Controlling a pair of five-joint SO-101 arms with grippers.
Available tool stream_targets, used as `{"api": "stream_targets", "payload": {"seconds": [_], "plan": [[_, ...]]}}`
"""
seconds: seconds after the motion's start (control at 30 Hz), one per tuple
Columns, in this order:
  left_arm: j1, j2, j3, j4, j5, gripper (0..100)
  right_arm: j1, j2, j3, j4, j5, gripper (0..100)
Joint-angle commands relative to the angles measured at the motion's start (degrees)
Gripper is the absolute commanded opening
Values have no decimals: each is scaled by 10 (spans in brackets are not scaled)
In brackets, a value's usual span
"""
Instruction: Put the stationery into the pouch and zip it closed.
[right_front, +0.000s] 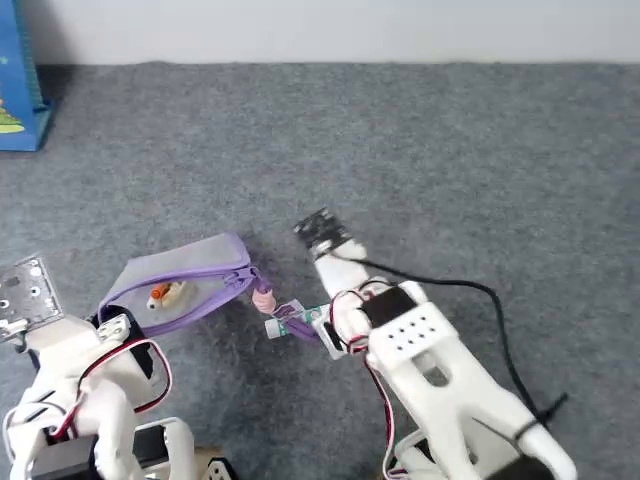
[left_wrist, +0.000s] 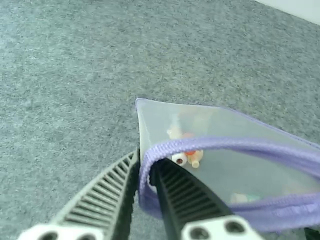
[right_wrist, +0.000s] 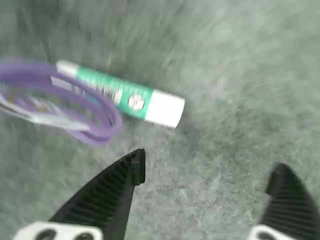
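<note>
- Glue stick (right_wrist: 120, 95) lies on the mat (right_front: 450, 150) near the pouch's (right_front: 180, 285) zip end, just ahead of the right gripper (right_wrist: 207, 170), the nearer one.
- Its long axis runs roughly along the line between the spread jaws, so a wrist turn seems needed.
- Left gripper (left_wrist: 142, 160) pinches the pouch rim; its wrist view shows small items (left_wrist: 186, 156) inside.

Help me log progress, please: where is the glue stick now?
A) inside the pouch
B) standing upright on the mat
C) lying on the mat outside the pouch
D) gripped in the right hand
C: the glue stick lies flat on the mat, outside the pouch, and the open right hand near it is not touching it.
</note>
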Motion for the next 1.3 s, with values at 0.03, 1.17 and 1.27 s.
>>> {"api": "stream_targets", "payload": {"seconds": [0.03,1.17,1.27], "plan": [[-6,-1,-11,-10,-5,12,-12,39,-36,-40,87,414],[-6,-2,14,-18,-5,12,-87,214,-33,-225,152,29],[-6,-2,14,-18,-5,12,-58,201,-33,-222,132,31]]}}
